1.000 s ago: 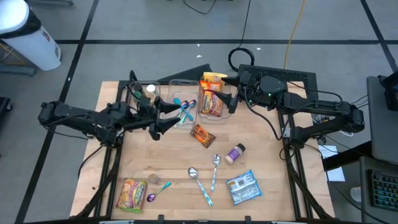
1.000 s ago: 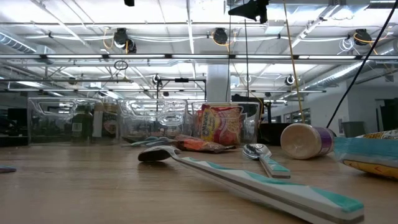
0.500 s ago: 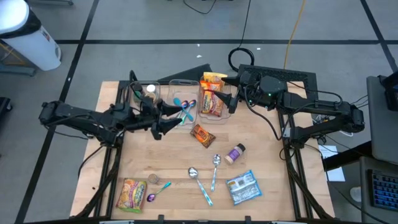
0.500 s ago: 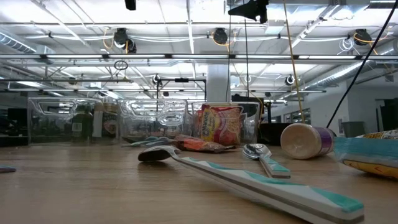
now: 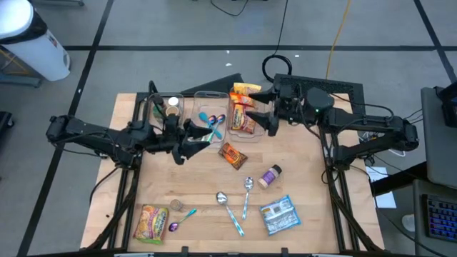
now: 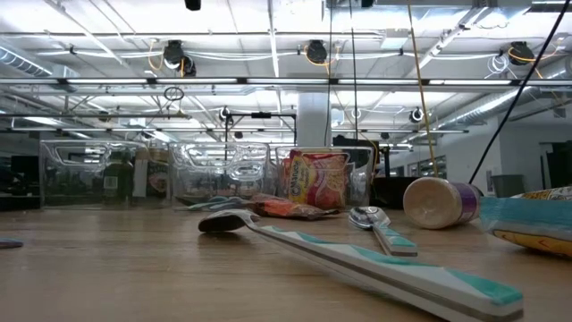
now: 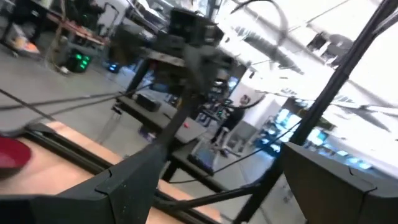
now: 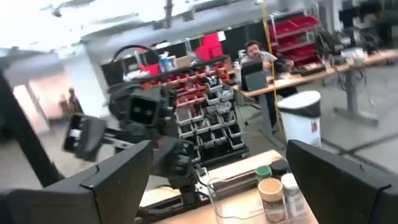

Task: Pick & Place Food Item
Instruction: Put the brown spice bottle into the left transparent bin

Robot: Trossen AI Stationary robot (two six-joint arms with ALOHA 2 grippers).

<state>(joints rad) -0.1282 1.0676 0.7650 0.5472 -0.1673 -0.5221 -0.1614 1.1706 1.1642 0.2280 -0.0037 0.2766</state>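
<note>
An orange snack packet (image 5: 232, 153) lies flat on the wooden table (image 5: 307, 171), in front of three clear bins. The right bin (image 5: 246, 132) holds more snack packets (image 5: 243, 114). A yellow-green packet (image 5: 151, 223) and a blue-white packet (image 5: 280, 214) lie near the front edge. My left gripper (image 5: 194, 141) hovers open above the table at the middle bin's near side, left of the orange packet, with nothing between its fingers (image 7: 124, 186). My right gripper (image 5: 265, 116) hangs open and high over the right bin's right side, also holding nothing.
The left bin (image 5: 164, 111) holds jars, and the middle bin (image 5: 211, 121) holds teal spoons. A purple-labelled jar (image 5: 270, 175) lies on its side. Metal spoons (image 5: 246, 187) and a teal-handled one (image 6: 357, 259) lie mid-table. A person sits at a bench far behind.
My right gripper has risen out of the top of the low view and tipped its fingers upward, staying open over the right bin. My left gripper has rolled a little about its own axis while staying in place. Nothing on the table has moved.
</note>
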